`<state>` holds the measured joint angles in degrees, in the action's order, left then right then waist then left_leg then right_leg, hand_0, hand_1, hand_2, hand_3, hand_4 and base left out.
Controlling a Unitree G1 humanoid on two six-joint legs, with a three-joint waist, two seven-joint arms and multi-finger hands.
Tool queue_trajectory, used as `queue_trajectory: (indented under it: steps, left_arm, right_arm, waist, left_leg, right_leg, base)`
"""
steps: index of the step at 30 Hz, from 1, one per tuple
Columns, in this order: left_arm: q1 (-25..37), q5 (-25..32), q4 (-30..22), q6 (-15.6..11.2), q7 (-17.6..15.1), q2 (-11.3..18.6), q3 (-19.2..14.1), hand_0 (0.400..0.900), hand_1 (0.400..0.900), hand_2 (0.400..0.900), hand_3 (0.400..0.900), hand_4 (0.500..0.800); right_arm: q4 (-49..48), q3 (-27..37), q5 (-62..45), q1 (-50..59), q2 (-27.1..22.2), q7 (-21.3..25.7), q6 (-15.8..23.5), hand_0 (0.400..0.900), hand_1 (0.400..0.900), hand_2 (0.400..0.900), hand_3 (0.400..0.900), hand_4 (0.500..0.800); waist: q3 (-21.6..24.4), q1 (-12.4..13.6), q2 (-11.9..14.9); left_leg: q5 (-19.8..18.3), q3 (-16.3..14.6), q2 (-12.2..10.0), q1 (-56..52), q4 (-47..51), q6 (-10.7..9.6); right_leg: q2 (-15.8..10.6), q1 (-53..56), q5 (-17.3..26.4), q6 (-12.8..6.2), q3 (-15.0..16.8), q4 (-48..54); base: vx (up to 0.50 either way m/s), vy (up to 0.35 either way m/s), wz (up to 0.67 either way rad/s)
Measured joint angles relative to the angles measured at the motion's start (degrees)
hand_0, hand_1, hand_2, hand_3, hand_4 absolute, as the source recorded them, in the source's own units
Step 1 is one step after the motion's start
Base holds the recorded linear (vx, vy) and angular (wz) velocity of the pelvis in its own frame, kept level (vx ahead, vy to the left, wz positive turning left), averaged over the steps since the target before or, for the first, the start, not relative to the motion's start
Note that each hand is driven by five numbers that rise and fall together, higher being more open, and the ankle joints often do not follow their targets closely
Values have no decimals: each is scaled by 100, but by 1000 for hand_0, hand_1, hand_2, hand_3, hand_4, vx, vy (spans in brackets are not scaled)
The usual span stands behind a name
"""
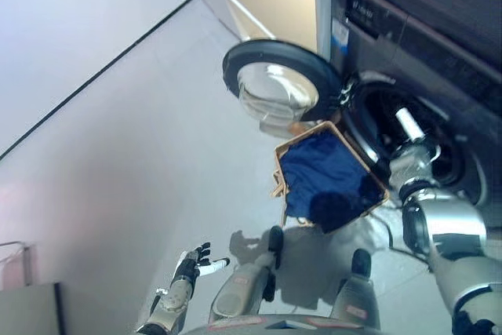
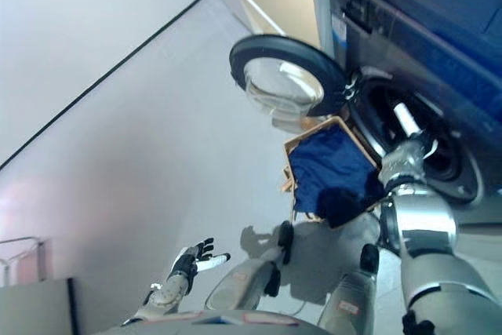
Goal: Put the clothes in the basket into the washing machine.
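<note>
A tan square woven basket (image 1: 329, 130) sits on the pale floor (image 1: 141, 162) just before the dark front-loading washing machine (image 1: 423, 45), whose round glass door (image 1: 278, 84) hangs open to the left. Dark blue clothes (image 1: 325, 174) fill the basket. The right hand (image 1: 408, 127) reaches into the drum opening (image 1: 404, 135); I cannot tell its fingers' state. The left hand (image 1: 196, 263) hovers low over the floor, fingers spread open

Bright, even light on the pale floor (image 1: 141, 154); glare glints off the door (image 1: 278, 88) glass; drum (image 1: 416, 139) stays dark.
</note>
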<state>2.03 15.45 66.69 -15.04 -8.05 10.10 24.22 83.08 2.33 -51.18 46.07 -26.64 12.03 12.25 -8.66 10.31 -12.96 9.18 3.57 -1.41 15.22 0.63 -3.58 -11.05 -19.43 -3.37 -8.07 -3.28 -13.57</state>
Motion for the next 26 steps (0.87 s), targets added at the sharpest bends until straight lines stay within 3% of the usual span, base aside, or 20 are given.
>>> queue_trajectory:
  steps: [5, 14, 21, 26]
  left_arm:
    - [-139, -203, 303, 62, 118, -27, -149, 900, 900, 900, 900, 800]
    - [-255, -683, 966, 142, 203, -39, -609, 900, 900, 900, 900, 800]
    - [-295, -950, 1301, 147, 405, -26, -861, 900, 900, 900, 900, 800]
    - [-431, -1103, 1394, 261, 638, -29, -887, 900, 900, 900, 900, 800]
  right_arm:
    - [20, -237, 1001, -1276, 457, -78, -235, 900, 900, 900, 900, 800]
    - [14, -314, 2423, -3890, 1013, -155, -298, 900, 900, 900, 900, 800]
    - [179, -277, 3009, -4933, 1224, -301, -394, 900, 900, 900, 900, 800]
    - [342, -317, 3331, -5120, 1325, -493, -499, 900, 900, 900, 900, 800]
  waist:
    - [298, -232, 340]
    - [868, -646, 919]
    - [1139, -900, 1150]
    - [1293, -898, 1118]
  left_leg:
    - [-93, -77, -80, -313, 88, -19]
    - [-375, -219, -189, -996, 175, -36]
    - [-487, -230, -218, -1393, 222, -35]
    - [-506, -310, -268, -1593, 279, -58]
  right_leg:
    - [102, 374, 74, 84, -22, 326]
    - [217, 1207, 94, 112, -10, 862]
    - [247, 1726, 142, 103, -45, 1166]
    - [294, 1902, 149, 114, -21, 1249]
  base:
    - [47, -39, -14]
    - [50, -8, -3]
    - [41, 1, -3]
    - [25, 15, -7]
